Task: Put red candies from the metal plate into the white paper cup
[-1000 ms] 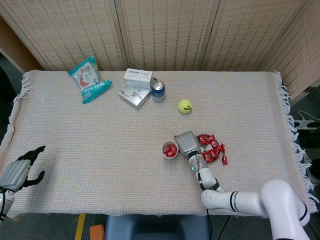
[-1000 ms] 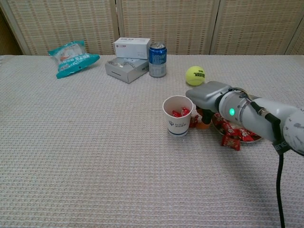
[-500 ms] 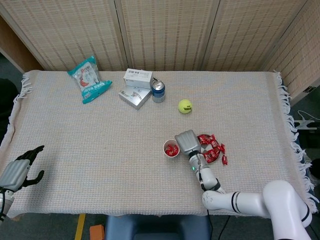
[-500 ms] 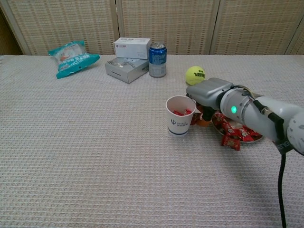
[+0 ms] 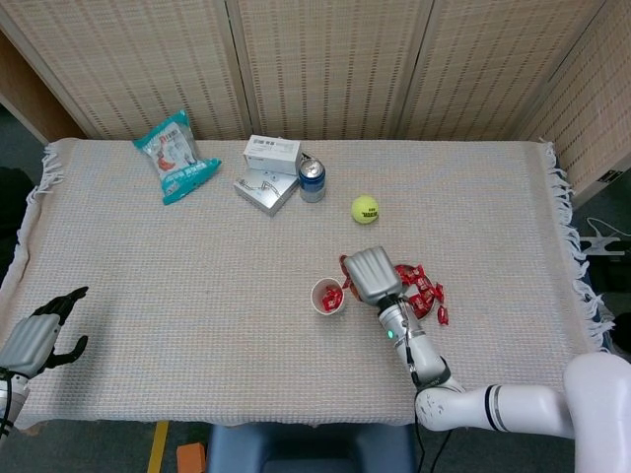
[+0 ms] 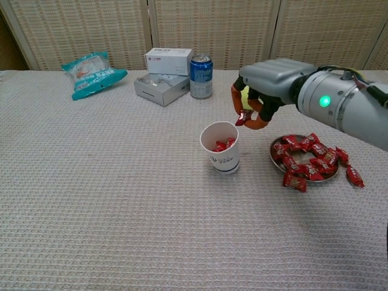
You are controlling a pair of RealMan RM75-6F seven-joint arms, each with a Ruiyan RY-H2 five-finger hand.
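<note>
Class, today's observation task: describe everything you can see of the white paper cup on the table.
The white paper cup stands tilted to the left on the woven tablecloth, left of the metal plate and apart from it. It tapers toward its base, has a rolled rim, a small dark logo on its side and a dark band at the foot. Several red candies lie inside. The right hand hovers above and slightly right, pinching a candy; nothing touches the cup.
</note>
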